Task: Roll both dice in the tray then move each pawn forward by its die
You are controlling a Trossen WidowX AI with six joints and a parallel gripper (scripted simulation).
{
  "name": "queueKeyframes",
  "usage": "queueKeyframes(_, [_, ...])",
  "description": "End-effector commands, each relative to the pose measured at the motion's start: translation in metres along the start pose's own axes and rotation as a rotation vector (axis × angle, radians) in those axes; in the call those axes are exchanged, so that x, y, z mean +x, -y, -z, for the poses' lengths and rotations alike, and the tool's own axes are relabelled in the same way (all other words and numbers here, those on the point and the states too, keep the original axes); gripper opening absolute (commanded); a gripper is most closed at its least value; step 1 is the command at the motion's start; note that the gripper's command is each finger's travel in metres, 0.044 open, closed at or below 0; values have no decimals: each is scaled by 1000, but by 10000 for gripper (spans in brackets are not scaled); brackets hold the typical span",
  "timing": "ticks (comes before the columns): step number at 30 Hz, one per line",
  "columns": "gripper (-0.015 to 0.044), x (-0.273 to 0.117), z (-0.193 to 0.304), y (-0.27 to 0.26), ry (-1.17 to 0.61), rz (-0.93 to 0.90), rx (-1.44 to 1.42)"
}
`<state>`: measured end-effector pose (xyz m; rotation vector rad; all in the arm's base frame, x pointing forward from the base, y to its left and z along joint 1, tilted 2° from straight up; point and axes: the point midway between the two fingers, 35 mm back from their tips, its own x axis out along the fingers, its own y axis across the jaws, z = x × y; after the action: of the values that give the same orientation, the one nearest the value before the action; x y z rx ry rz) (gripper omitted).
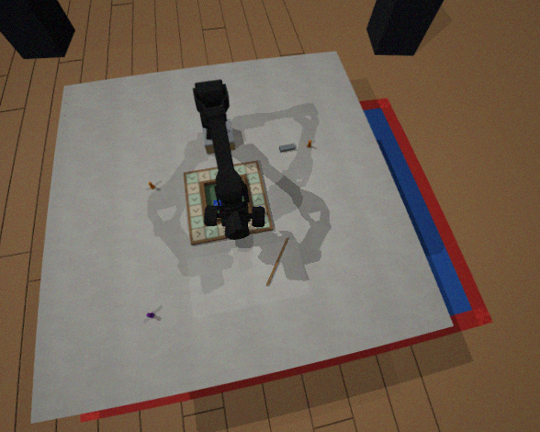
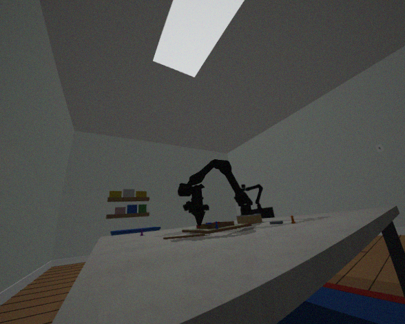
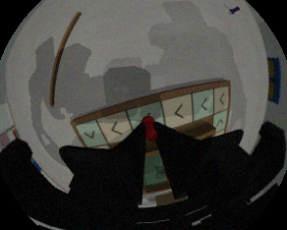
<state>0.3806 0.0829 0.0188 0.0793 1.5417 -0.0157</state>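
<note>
Pale grey tabletop (image 1: 307, 288) (image 2: 182, 271), wood-plank floor (image 1: 502, 186) (image 2: 32, 292), greenish-grey walls (image 2: 317, 146), jaws (image 1: 235, 232) (image 2: 198, 225) clenched on the red pawn (image 2: 198, 227) (image 3: 148, 129).

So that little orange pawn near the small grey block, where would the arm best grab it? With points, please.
Probably around its narrow body, below the head, coming straight down: the orange pawn (image 1: 309, 143) (image 2: 293, 220) stands upright, slim, with the grey block (image 1: 287, 147) (image 2: 275, 222) beside it but apart, leaving room for fingers.

Kinda dim room tbh: pale grey-green walls, grey ceiling with one bright rectangular light panel (image 2: 197, 34), wood plank floor (image 1: 10, 232) (image 2: 38, 289), red-bordered blue rug (image 1: 411, 195) (image 2: 348, 307) partly under a pale table (image 1: 331, 297) (image 2: 195, 271). Two small wall shelves (image 2: 127, 199) hold coloured boxes.
</note>
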Motion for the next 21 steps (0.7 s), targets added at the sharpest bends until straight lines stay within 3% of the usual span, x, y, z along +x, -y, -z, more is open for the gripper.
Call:
queueKeyframes(1, [0,8,2,0,-10,-1,4])
queueKeyframes(5, [0,12,2,0,-10,-1,4])
queueKeyframes(21, [420,5,0,0,-2,0,0])
